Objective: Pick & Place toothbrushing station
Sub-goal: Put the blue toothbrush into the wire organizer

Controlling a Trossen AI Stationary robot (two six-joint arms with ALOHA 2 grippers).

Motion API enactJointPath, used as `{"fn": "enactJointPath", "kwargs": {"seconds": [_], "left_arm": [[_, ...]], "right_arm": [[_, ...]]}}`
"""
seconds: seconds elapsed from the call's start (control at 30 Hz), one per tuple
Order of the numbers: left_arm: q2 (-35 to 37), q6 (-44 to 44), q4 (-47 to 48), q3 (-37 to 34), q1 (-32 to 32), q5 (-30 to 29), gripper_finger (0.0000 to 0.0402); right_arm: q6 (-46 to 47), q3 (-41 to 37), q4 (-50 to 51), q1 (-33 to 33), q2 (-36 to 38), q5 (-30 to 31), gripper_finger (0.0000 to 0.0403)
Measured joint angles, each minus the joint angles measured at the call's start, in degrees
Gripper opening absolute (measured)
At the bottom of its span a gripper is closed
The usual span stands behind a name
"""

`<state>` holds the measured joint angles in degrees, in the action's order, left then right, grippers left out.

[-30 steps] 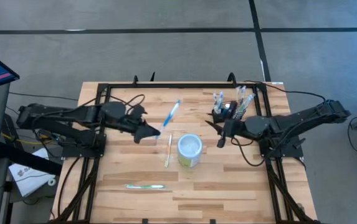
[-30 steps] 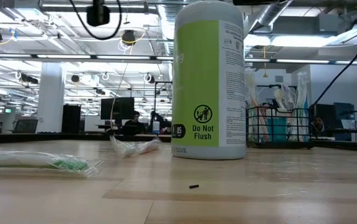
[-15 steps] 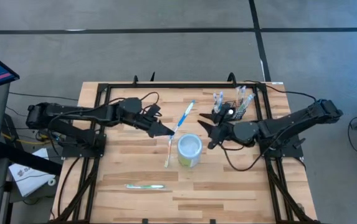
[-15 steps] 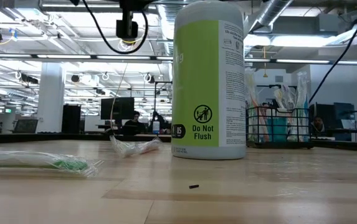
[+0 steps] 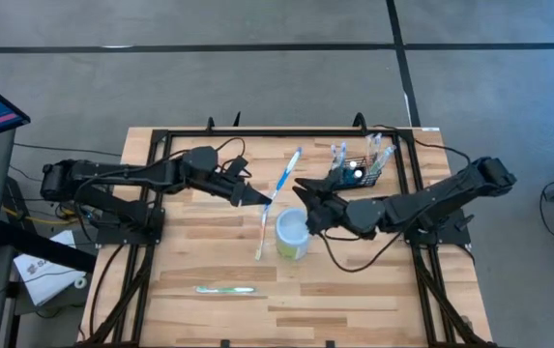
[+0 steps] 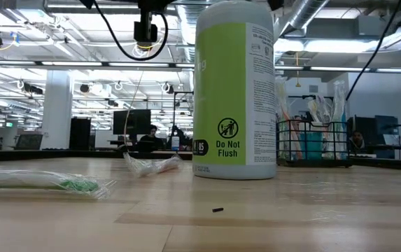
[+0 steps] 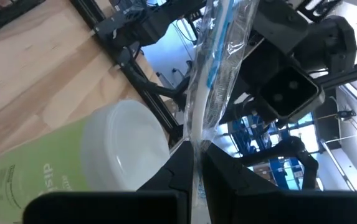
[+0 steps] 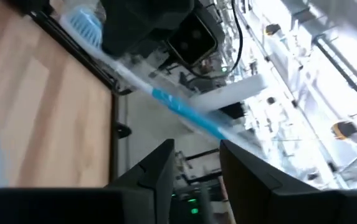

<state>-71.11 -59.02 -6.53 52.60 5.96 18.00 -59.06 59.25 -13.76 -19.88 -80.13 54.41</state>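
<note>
Above the wooden table [image 5: 354, 290], the left hand [image 5: 257, 197] is clamped on the lower end of a wrapped blue-and-white toothbrush [image 5: 284, 177], holding it tilted in the air over the table's middle. The right hand [image 5: 306, 198] sits just beside it with its 2 fingers [image 8: 156, 168] apart, gripping nothing, the brush (still in clear plastic) lying across the gap ahead of them. A white-and-green wipes tub [image 5: 293, 234] stands below both hands. The black wire basket [image 5: 356, 170], already stocked with brushes, stands at the table's far right corner. Another wrapped toothbrush [image 5: 225, 288] lies near the front edge.
</note>
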Motion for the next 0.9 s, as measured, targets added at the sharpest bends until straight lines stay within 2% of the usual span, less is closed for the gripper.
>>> {"fn": "enactJointPath", "kwargs": {"seconds": [0.5,0.7,0.9], "left_arm": [[0.0,-0.34,0.01,0.01,-0.02,1.18,0.0013],[0.0,-0.24,0.02,0.0,-0.02,1.43,0.0014],[0.0,-0.22,0.0,0.0,-0.02,1.9,0.0014]], "right_arm": [[-26.34,0.45,-16.97,0.71,-9.42,2.84,0.0118],[-32.11,0.43,-22.06,1.73,-10.35,2.48,0.0119],[-32.48,0.43,-22.35,1.92,-10.35,0.53,0.0119]]}}
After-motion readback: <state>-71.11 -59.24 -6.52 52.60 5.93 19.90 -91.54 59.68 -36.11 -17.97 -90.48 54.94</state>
